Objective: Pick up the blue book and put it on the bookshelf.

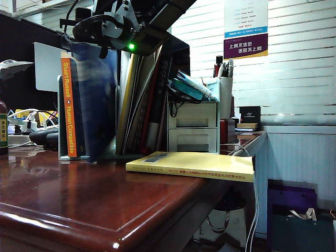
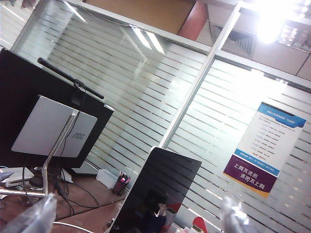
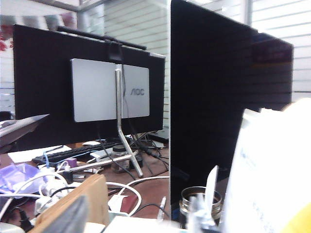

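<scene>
Here the counter (image 1: 79,210) carries the bookshelf (image 1: 62,115) at far left, and the blue book (image 1: 94,100) stands in it beside the orange-spined book (image 1: 69,105). The right gripper (image 1: 107,26) hangs above the book; whether its fingers grip I cannot tell. The left gripper (image 2: 136,218) points upward, away from the books, fingers spread, empty. Loosely propped, the book may topple.
</scene>
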